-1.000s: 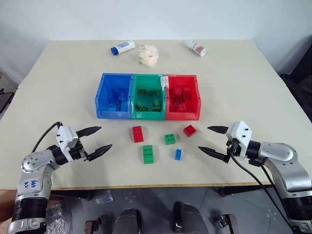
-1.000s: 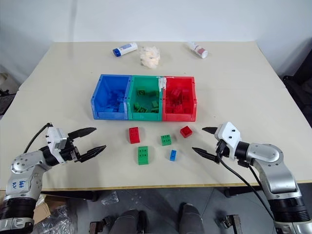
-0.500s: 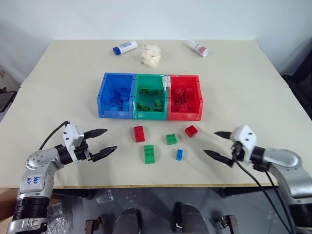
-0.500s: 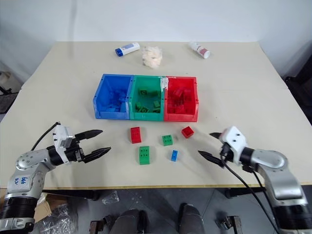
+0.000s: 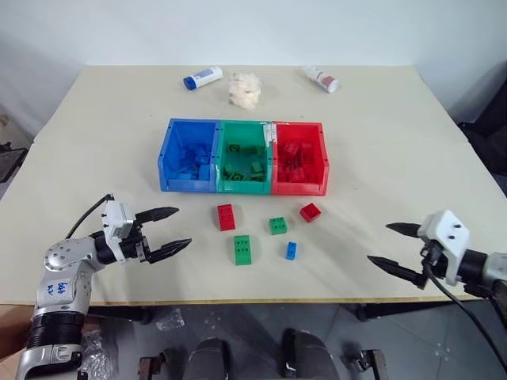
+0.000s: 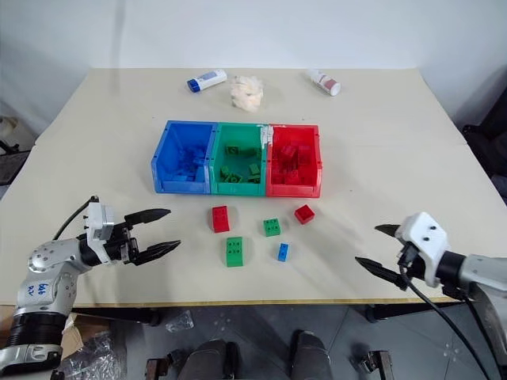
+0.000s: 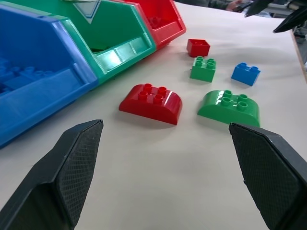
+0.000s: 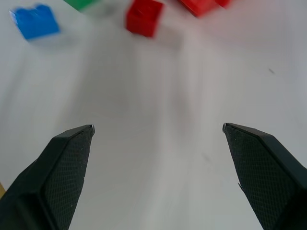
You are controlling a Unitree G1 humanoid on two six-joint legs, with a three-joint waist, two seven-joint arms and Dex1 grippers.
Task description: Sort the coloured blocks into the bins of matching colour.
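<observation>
Partly blurred red block (image 8: 143,17), bin edge (image 8: 204,5)

Head pair: high, facing forward and down over whole table (image 5: 380,142), near edge closest. Wrist cameras: low, close to surface. Left wrist shares bins (image 7: 72,57), loose blocks (image 7: 151,101) with head views.

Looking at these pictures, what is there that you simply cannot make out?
- How many bricks lie in the blue bin, green bin and red bin: head views, too small and same-coloured to count.
- Print on the blue-capped tube and red-labelled tube: too small.
- Green brick in the right wrist view: cut off by the edge, blurred.
- What the white fluffy wad is: unclear.
</observation>
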